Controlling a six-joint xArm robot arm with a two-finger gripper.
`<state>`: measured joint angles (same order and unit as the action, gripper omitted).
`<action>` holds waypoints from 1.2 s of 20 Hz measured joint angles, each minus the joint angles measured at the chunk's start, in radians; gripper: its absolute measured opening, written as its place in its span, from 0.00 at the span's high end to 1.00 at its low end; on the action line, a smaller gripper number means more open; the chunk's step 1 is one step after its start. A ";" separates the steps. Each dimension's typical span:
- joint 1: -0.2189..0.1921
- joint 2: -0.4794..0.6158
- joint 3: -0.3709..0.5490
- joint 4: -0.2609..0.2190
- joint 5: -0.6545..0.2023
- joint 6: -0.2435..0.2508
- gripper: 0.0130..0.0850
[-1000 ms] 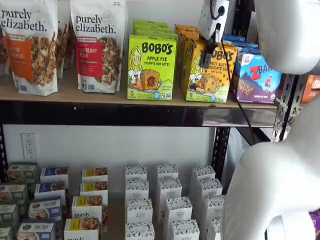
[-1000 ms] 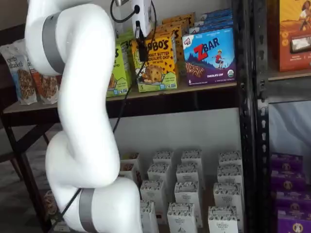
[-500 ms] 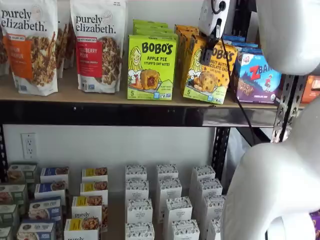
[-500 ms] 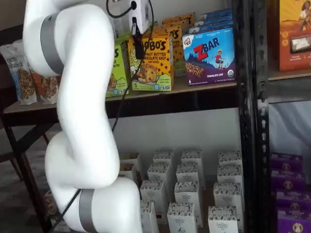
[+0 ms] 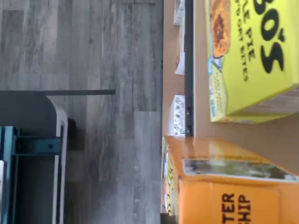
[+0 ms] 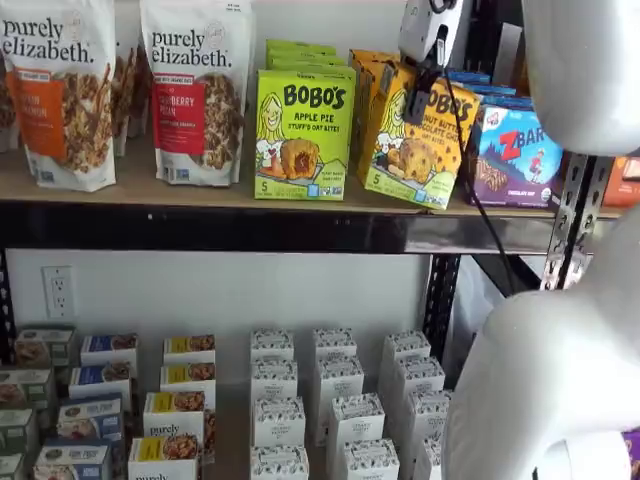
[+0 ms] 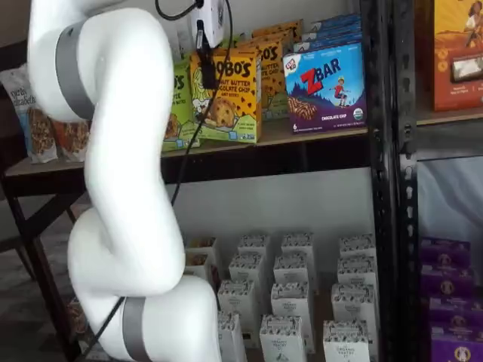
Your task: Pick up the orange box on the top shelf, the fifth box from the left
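- Granola bags (image 6: 200,90) far left on the top shelf (image 6: 200,190), plain in one shelf view, half hidden behind the arm in the other.
- Green Bobo's box (image 6: 303,135) upright, just left of the orange box (image 6: 417,145).
- Orange box tilted, lower edge at the surface's near rim, top gripped by the fingers (image 6: 420,95); tilt also visible from the side (image 7: 229,98).
- ZBar box (image 7: 326,89) right of it.
- From the wrist: orange box (image 5: 224,186) beside green box (image 5: 247,56), floor (image 5: 93,70) beyond; fingers unseen.
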<state>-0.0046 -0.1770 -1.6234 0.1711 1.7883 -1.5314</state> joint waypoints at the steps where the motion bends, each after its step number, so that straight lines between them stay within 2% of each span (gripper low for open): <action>1: 0.002 -0.008 0.004 -0.002 0.006 0.002 0.61; 5: 0.008 -0.040 0.023 -0.003 0.033 0.010 0.61; 13: -0.003 -0.110 0.066 0.031 0.074 0.013 0.61; 24: -0.005 -0.194 0.134 0.017 0.107 0.010 0.61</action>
